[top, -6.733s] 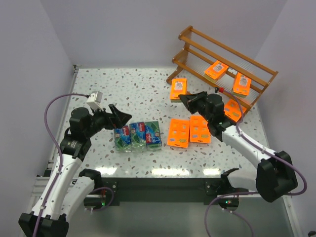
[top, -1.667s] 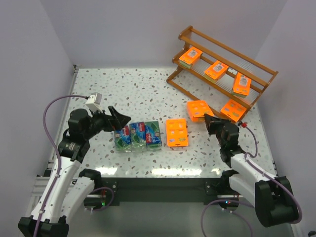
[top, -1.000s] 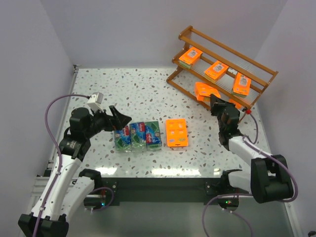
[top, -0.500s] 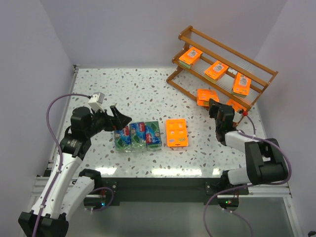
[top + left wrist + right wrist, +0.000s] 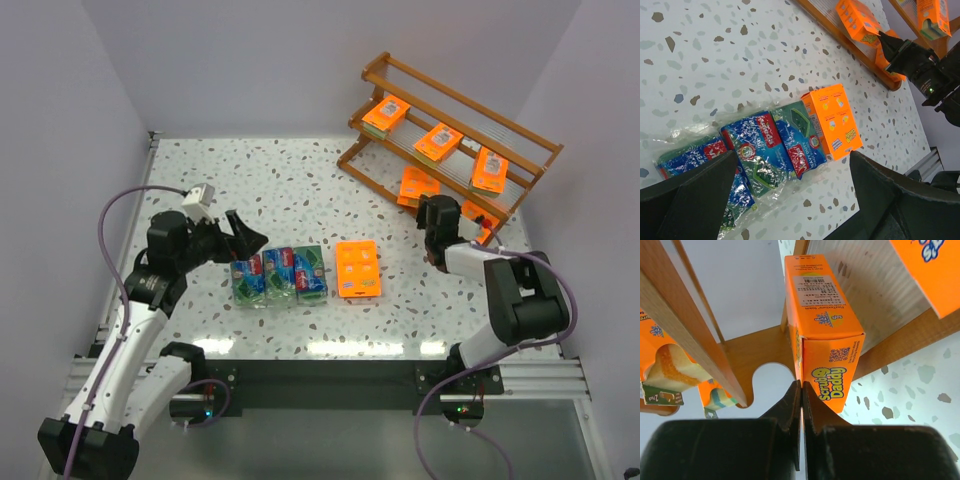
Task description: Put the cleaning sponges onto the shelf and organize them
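Nearest the arm bases, the left end effector (image 5: 244, 242) hovers with its jaws spread wide and nothing between them, just left of and above the three green-and-blue packs (image 5: 280, 275), which lie side by side on the counter (image 5: 290, 190). Its wrist view frames those packs between the two fingers, so it seems poised to come down on one of them. Just right of them lies a single orange pack (image 5: 358, 268), flat on the counter and untouched. Farther off to the right, the right end effector (image 5: 801, 390) has its fingers pressed together and grips nothing. Its tips sit at the near lower corner of another orange pack (image 5: 821, 315), which stands at the front of the lowest tier of the shelf (image 5: 465, 104). That closed posture suits nudging the pack farther back and square, though actual contact cannot be confirmed. Beyond, three more orange packs (image 5: 437, 143) lean in a spaced row on a higher tier, so four packs on the counter remain to be shelved.
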